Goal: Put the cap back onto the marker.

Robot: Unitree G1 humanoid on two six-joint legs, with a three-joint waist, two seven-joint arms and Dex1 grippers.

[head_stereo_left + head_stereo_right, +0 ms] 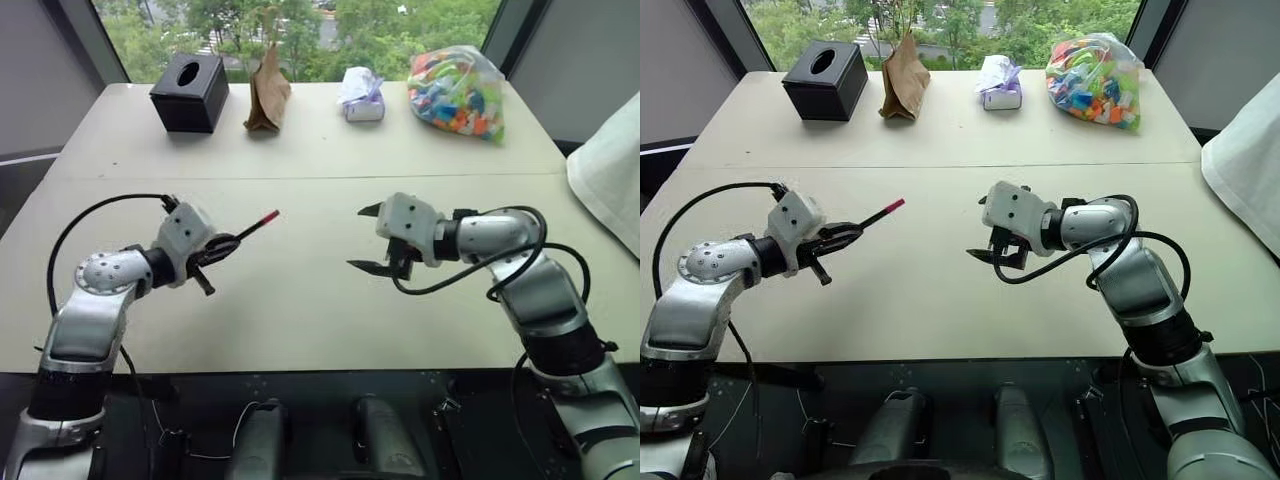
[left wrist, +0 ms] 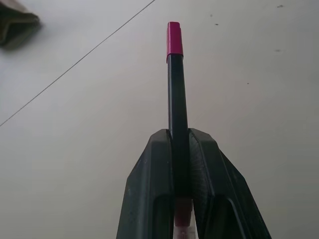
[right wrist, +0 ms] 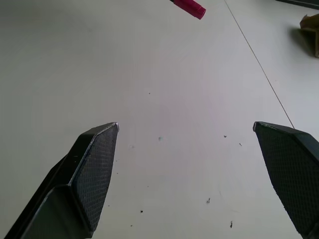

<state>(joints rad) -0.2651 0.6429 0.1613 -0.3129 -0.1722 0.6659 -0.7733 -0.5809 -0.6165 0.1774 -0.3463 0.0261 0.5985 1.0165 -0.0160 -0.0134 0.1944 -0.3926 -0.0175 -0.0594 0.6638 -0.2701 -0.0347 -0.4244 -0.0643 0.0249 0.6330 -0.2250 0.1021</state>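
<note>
**Ana:** Two arms are up over your pale flat worktop (image 1: 300, 300), and they are apart from each other. Look at your left end effector (image 1: 222, 247) first. What is it doing?

**Ben:** Its two black fingers (image 2: 154, 189) are squeezed together on the thin black marker stick (image 2: 177, 99). You hold the marker up off the worktop, and it sticks out past the fingers toward the middle.

**Ana:** Where is the tiny red plastic cap (image 2: 174, 39)?

**Ben:** It sits on the far end of the marker, away from your fingers. You can see the red end up in the air between the two arms.

**Ana:** And your right end effector (image 1: 378, 240)?

**Ben:** Its fingers (image 3: 92, 169) stand wide apart with nothing between them. It hangs above the worktop, well apart from the marker, and points toward it.

**Ana:** What is at the back of the worktop?

**Ben:** Four things in a row by the window. You have a black square tissue box (image 1: 190, 92), then a crumpled brown paper bag (image 1: 267, 95), then a small white plastic pack (image 1: 361, 95), then a clear bag full of colourful little pieces (image 1: 457, 92).

**Ana:** Anything else?

**Ben:** Some white cloth (image 1: 608, 180) shows at your right edge.
</note>
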